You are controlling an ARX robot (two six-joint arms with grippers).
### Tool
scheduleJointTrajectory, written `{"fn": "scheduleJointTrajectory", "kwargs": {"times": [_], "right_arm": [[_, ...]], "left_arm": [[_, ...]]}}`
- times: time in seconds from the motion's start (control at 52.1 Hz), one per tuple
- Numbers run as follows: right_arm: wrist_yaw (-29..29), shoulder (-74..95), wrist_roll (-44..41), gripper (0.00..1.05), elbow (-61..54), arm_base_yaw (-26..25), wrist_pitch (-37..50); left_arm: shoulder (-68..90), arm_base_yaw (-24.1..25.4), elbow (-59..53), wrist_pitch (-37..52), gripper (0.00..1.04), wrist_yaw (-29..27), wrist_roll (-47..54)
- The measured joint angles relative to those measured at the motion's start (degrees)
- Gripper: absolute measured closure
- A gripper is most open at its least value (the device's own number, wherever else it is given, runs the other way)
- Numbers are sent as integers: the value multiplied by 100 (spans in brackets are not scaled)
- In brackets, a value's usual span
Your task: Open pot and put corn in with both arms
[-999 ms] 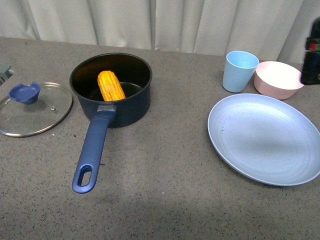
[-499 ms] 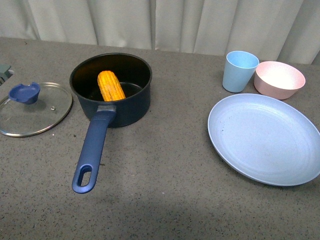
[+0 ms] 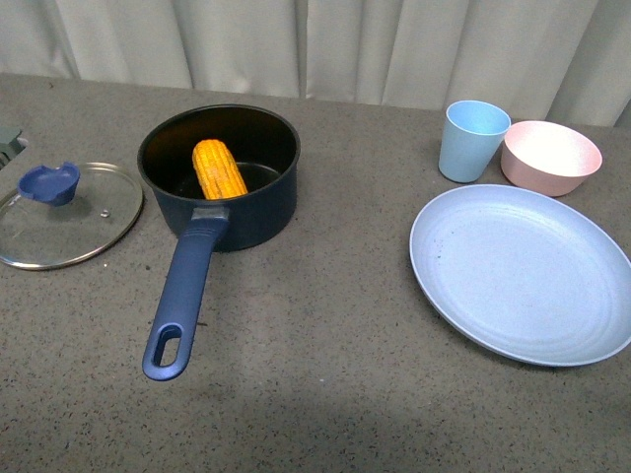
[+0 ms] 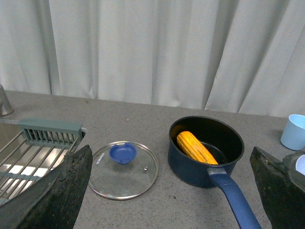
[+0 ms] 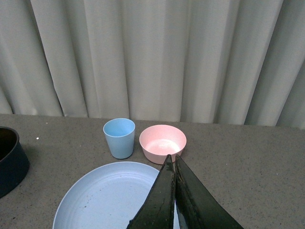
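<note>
Near the desk's left edge a glass lid (image 3: 67,214) with a blue knob lies flat, just beside the pot (image 3: 219,175). The pot is dark navy with a black inside, uncovered, its long blue handle with a slot at the end pointing toward the front edge. The corn (image 3: 218,168), yellow-orange with neat kernel rows, leans inside it. Toward the right edge sit a blue cup (image 3: 472,140), a pink bowl (image 3: 550,157) and a pale blue plate (image 3: 523,272). The left gripper (image 4: 167,191) has its jaws wide apart; the right gripper (image 5: 172,200) has its jaws together, holding nothing.
</note>
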Motion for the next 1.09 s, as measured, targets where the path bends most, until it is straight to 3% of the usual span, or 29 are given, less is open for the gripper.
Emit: {"fn": "scheduleJointTrajectory", "kwargs": {"times": [0.403, 0.999, 1.095], "right_arm": [[-2, -1467, -2, 104, -13, -2, -1355], [-4, -2750, 0, 104, -13, -2, -2625], [-17, -3407, -2, 104, -11, -2, -3488]], "left_arm": [[0, 0, 0, -2, 7, 0, 0], [0, 0, 0, -2, 7, 0, 0], [0, 0, 0, -2, 7, 0, 0]]}}
